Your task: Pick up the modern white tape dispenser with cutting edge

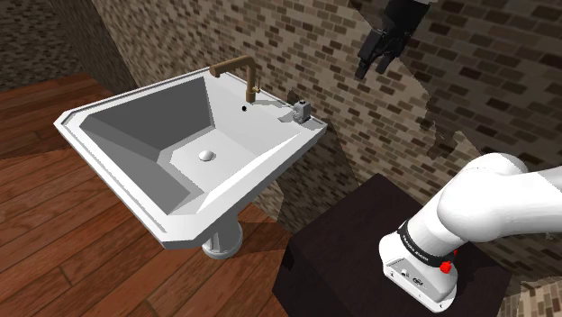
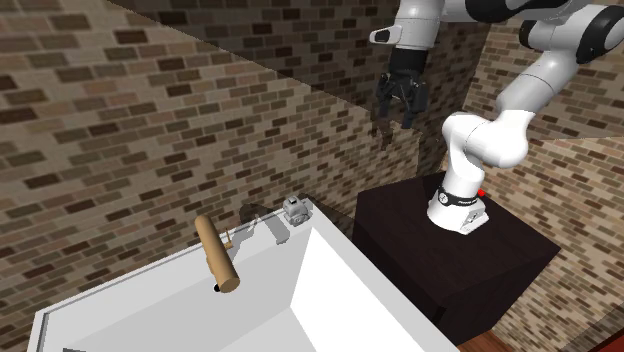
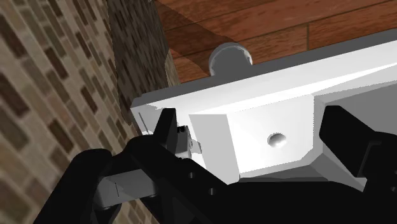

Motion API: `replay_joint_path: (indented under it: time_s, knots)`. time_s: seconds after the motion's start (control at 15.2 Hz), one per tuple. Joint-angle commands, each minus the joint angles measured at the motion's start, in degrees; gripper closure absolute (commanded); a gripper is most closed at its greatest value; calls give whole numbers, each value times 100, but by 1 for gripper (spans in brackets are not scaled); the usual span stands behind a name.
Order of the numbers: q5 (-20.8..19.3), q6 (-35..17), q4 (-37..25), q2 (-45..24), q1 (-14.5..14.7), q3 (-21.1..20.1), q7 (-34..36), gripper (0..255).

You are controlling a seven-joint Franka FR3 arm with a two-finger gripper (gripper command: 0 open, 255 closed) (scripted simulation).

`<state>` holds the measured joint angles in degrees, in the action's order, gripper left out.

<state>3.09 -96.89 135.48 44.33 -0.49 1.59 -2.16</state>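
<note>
A brown brick wall (image 1: 468,81) rises behind the scene, above a wooden plank floor (image 1: 54,234). A white pedestal sink (image 1: 144,126) stands against the wall. Beside it is the dark stand (image 1: 342,243), which carries the white arm (image 1: 491,203). A brown faucet (image 1: 236,65) rises from the sink's back rim.

The end effector (image 1: 374,70) hangs high in front of the wall, well above the sink and apart from everything. In the wrist view its fingers (image 3: 350,140) are spread, with nothing between them.

The tape dispenser (image 1: 301,112), a small greyish-white block, sits on the sink's back rim at the corner nearest the stand. It is just beside the wall and near the faucet.

It looks light and rigid, with a smooth shell that may slip. The safest hold is probably across its flat sides, clear of the cutting edge, approached from above because the wall crowds it.
</note>
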Motion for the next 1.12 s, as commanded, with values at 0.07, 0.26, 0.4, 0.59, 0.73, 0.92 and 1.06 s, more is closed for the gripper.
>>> replay_joint_path:
  time_s: [0.07,0.26,0.4,0.59,0.73,0.92,1.06]
  knots:
    - [-12,-146,-2,-185,3,49,-79,0]
    - [-34,-567,-54,-772,15,191,-314,0]
    - [-33,-829,-128,-1185,28,283,-472,0]
    - [-7,-1188,-298,-1830,51,412,-713,0]
    - [29,-1402,-449,-2275,67,490,-877,0]
    - [111,-1678,-732,-2957,89,595,-1127,0]
    - [183,-1830,-958,-3419,97,653,-1296,0]
